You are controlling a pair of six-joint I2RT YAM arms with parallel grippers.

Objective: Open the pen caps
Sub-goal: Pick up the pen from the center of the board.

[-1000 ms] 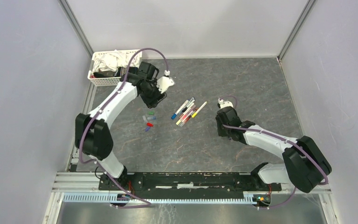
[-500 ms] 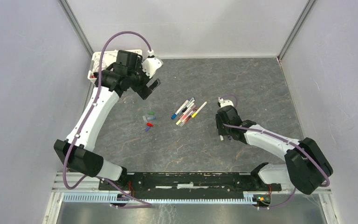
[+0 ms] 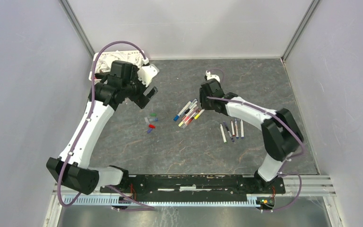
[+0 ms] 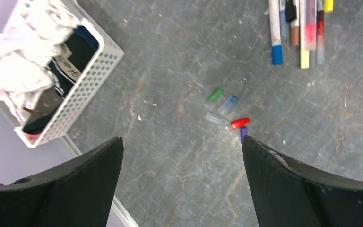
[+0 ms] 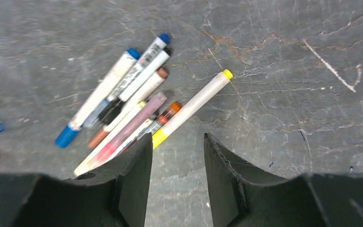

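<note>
A: Left fingers (image 4: pixel 75 189) spread wide, empty, above loose pen caps (image 4: pixel 238 123). Right fingers (image 5: pixel 132 184)?
B: Parted, empty, over clustered pens (image 5: pixel 123 104) on the tabletop (image 5: pixel 288 94). Fetching another; next, I'd pinch one barrel.

The table (image 3: pixel 264 85) is showing dark grey, veined with rust-brown and scratched with white. Toward its left edge five caps (image 4: pixel 228 104) are lying: green, pale blue, clear grey, red and purple. The pens (image 5: pixel 142 71) at the centre are wearing white and grey barrels with blue, yellow, brown, orange, black and pink ends. The basket (image 4: pixel 94 71) in the far left corner is showing white lattice around white and black cloths (image 4: pixel 9 71). The left gripper (image 4: pixel 182 142) and right gripper (image 5: pixel 177 137) are showing black.
</note>
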